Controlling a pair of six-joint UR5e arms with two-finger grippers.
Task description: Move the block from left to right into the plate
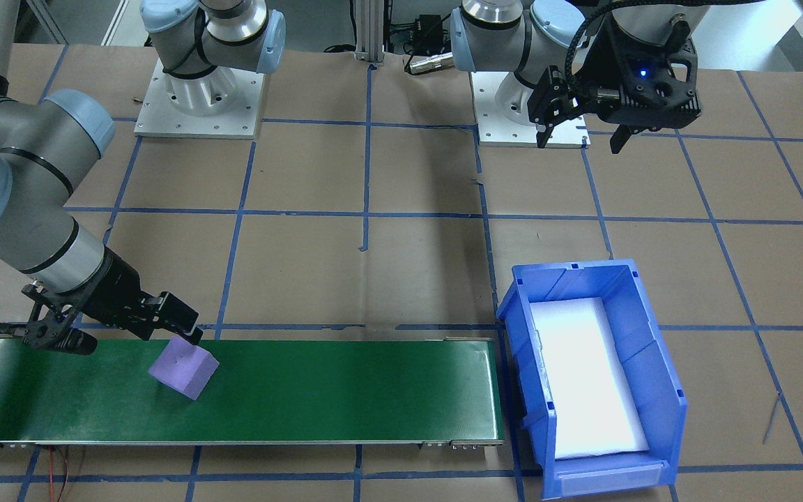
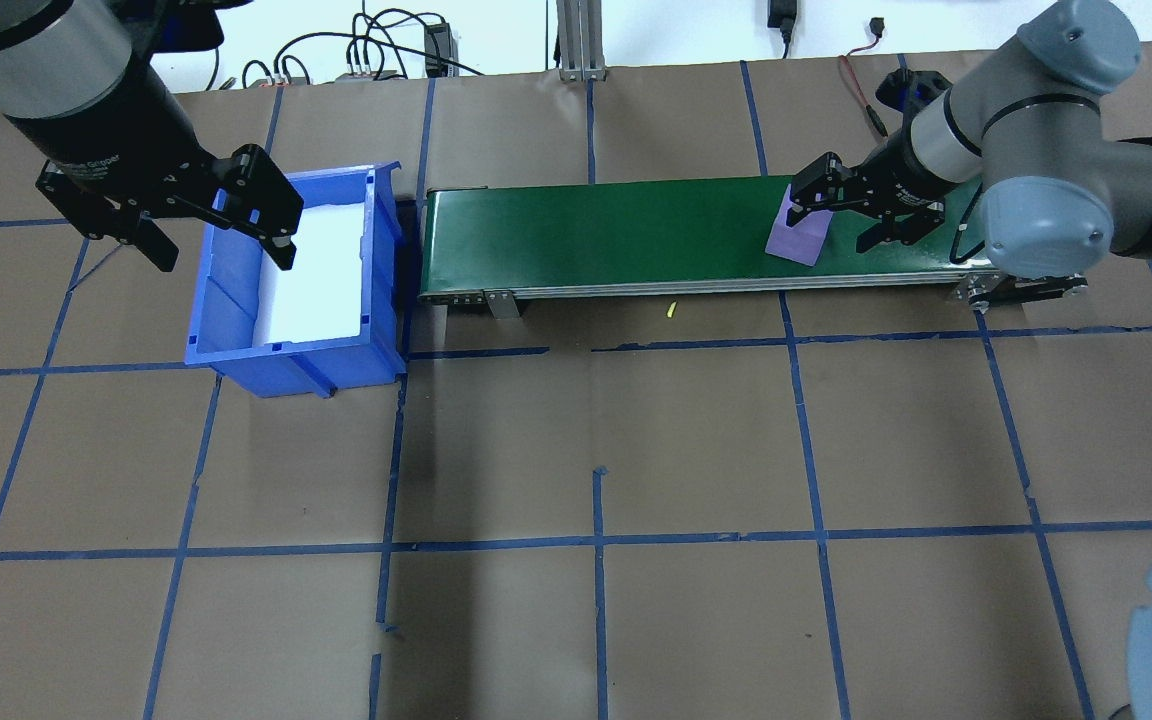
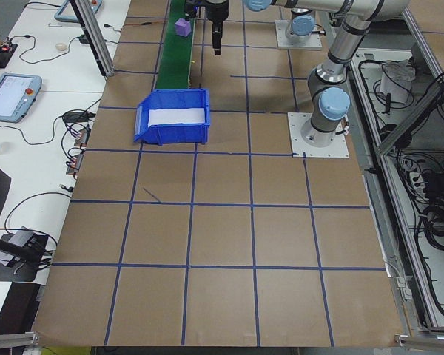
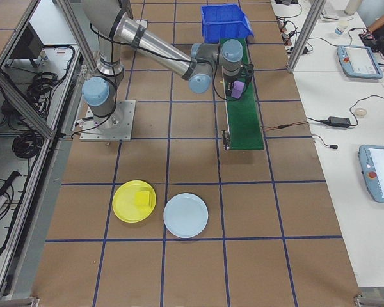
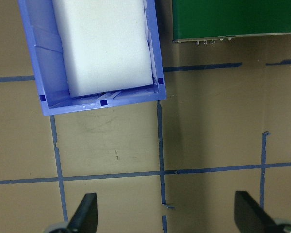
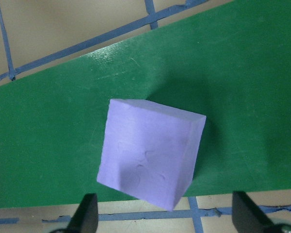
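A purple block (image 1: 184,367) (image 6: 150,153) lies on the green conveyor belt (image 1: 346,390), towards its end on the robot's right. My right gripper (image 1: 129,335) (image 6: 166,216) hovers open just over it, one finger (image 1: 182,324) close to the block's top corner and nothing clamped. The block (image 2: 799,233) shows beside that gripper (image 2: 841,218) from overhead. My left gripper (image 2: 221,255) (image 1: 580,143) hangs open and empty above bare table beside the blue bin. The yellow plate (image 4: 125,208) appears only in the exterior right view, on the table's near part, with a small yellow cube (image 4: 141,199) on it.
A blue bin (image 1: 652,335) (image 2: 226,300) holding a white foam slab stands at the belt's other end. A pale blue plate (image 4: 185,215) lies beside the yellow one. Blue tape lines grid the brown table.
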